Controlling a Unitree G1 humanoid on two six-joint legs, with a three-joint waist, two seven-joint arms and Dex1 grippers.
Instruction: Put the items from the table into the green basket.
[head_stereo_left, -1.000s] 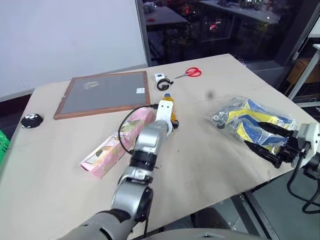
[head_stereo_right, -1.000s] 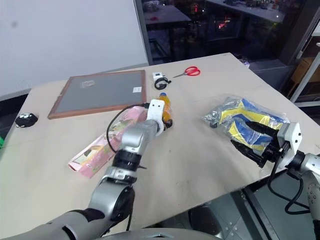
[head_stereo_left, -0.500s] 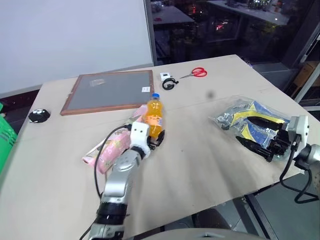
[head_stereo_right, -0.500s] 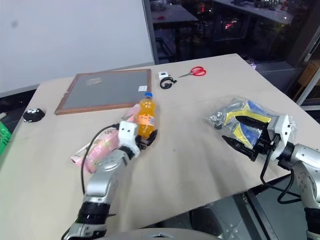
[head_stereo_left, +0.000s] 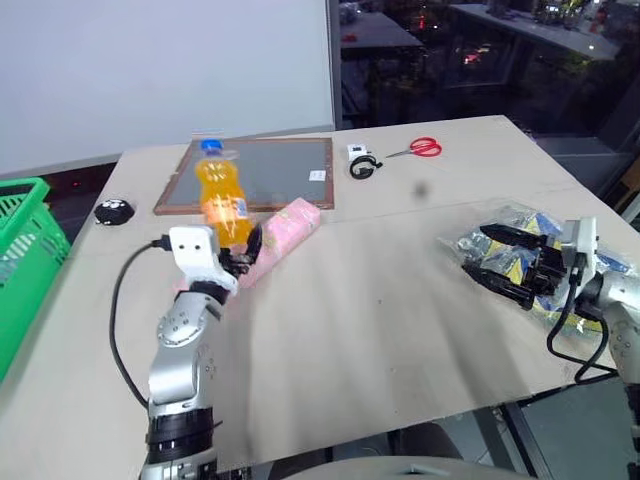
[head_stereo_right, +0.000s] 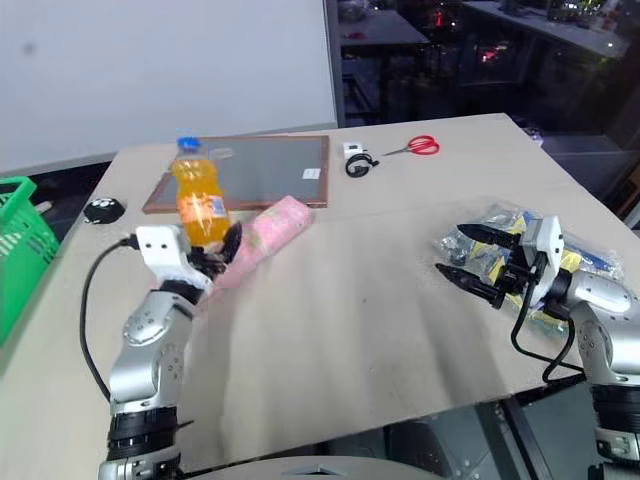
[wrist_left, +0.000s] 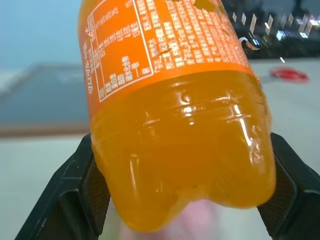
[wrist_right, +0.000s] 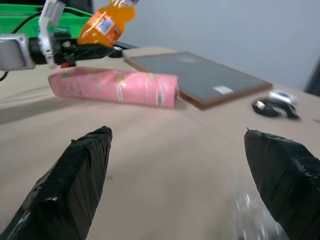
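Bottle (head_stereo_left: 221, 193) upright in left claw (head_stereo_left: 236, 262).

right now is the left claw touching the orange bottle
Touching. The left wrist view shows the orange bottle wedged between both black fingers, pressed against each side; the eye view shows the left claw holding it upright.

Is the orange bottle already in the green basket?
No, the orange bottle is clamped upright in the left gripper above the table, and the green basket stands apart beside the table.
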